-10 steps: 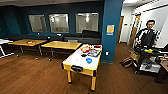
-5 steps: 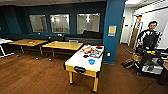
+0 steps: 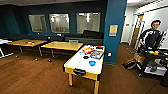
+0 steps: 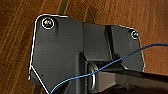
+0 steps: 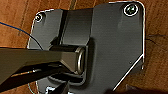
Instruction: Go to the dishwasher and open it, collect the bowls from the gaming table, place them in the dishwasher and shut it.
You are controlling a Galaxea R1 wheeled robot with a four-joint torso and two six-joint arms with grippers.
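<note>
Two bowls are sitting on the gaming table (image 3: 75,65), which is standing low and centre in the head view: a blue bowl (image 3: 92,63) toward the near end and a small black bowl (image 3: 86,57) just beyond it, both well in from the yellow rim, so I judge neither is likely to slide off. Flat game boxes (image 3: 93,52) are crowding the far end, leaving the bowls reachable from the near short edge. Bare wooden floor (image 3: 32,75) is spreading across the lower left of the frame, giving me wide room to drive in; the blue pillar (image 3: 114,30) is closing off the table's far right corner. A person (image 3: 151,40) is standing by a cart at the right edge, apart from the table.

My left wrist view is looking down past the dark plate at the same floor, a thin blue cable (image 4: 105,67) crossing the frame; I cannot tell whether that gripper is released or clenched.

My right wrist view is showing floor boards too, and again I cannot tell the gripper's state.
</note>
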